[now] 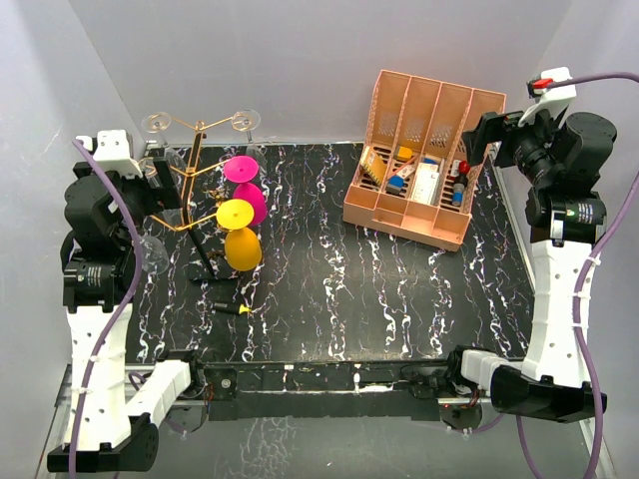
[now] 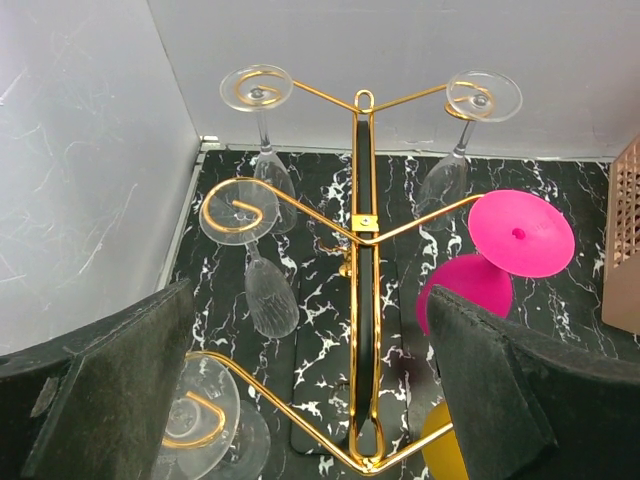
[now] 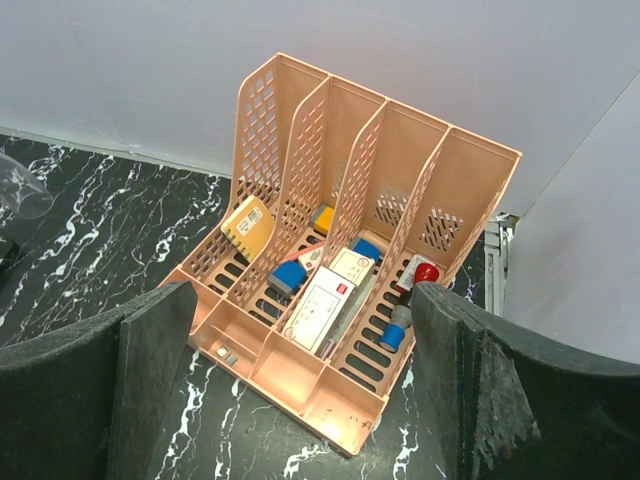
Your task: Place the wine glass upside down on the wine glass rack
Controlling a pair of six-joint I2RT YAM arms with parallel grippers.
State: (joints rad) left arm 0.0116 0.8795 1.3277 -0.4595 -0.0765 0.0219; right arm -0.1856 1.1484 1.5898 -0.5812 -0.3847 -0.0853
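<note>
The left fingers (image 2: 110, 400), spread wide and empty, face the upright wine glass rack (image 2: 362, 225) dead ahead, with a clear wine glass (image 2: 222, 425) hanging foot-up just beside the left finger.

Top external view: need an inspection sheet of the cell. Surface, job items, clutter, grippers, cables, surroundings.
Surface: black marbled table, no spill seen.
Job's things: wine glass rack upright at the left; clear glasses, a pink glass and a yellow glass hang upside down on its arms.
Clutter: pink file organiser at the far right, holding small items; small black and yellow object lying in front of the rack.
Grippers: left gripper open, empty, facing the rack; right gripper open, empty, above the organiser.
Cables: purple cables run along both arms, no snag seen.
Surroundings: grey walls; nothing else seen.
</note>
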